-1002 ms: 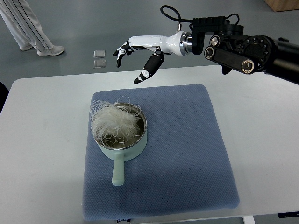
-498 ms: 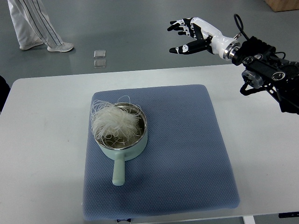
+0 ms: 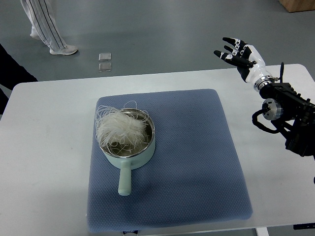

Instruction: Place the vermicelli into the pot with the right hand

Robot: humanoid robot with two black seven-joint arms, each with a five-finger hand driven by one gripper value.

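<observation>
A tangled white bundle of vermicelli (image 3: 119, 128) lies in the pale green pot (image 3: 145, 152), spilling a little over its far-left rim. The pot stands on the left half of a blue mat (image 3: 197, 157), its handle (image 3: 125, 180) pointing toward the near edge. My right hand (image 3: 238, 55) is raised at the far right of the table, well away from the pot, fingers spread and empty. Its dark forearm (image 3: 288, 118) runs off the right edge. The left arm does not show.
The white table (image 3: 44, 147) carries the mat. A person's striped trouser legs and shoe (image 3: 49, 29) stand on the grey floor at the far left, and a dark sleeve (image 3: 12, 73) shows at the left edge. Two small clear squares (image 3: 104, 62) lie on the floor.
My right hand has swung from above the mat's far edge out to the right and drawn back toward the table's right side, staying open. The pot and vermicelli have not moved.
</observation>
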